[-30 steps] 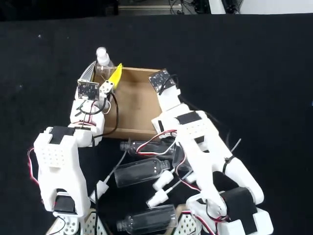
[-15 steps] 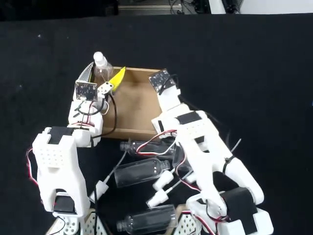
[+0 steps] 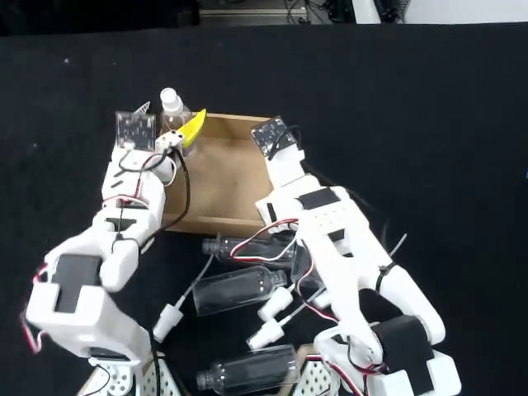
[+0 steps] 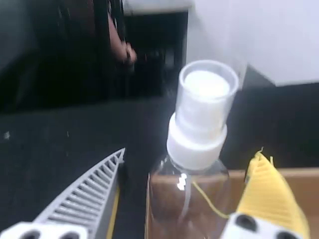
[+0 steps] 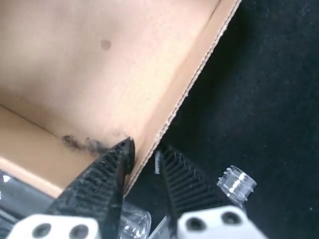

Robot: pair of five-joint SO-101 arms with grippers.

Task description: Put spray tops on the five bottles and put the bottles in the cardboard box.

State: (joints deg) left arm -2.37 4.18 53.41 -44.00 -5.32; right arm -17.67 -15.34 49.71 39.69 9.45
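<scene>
One capped bottle point(image 3: 171, 106) is all the finished work I can see from where I stand. It is upright at the far left corner of the cardboard box point(image 3: 223, 177), its white spray top point(image 4: 202, 99) seated on the neck. The left gripper point(image 4: 190, 155) sits around it, grey finger on one side and yellow finger on the other. A dark gap shows beside the clear body, so I read the jaws as parted and not squeezing. Whether the bottle's base is inside the box wall or just outside it, I cannot tell. The right gripper point(image 5: 143, 155) is at the box's near right corner, its black fingers pinched on the side wall (steadying it, I'd guess).

Most of the job remains. Four open bottles point(image 3: 239, 290) lie on their sides on the black table point(image 3: 429, 124) near the arm bases, none with a top on. Three loose spray tops point(image 3: 266, 335) lie among them, tubes trailing, and none of these has reached the box. By my reckoning one bottle of the five is nearly dealt with, and the capping and boxing of the others is yet to come.
</scene>
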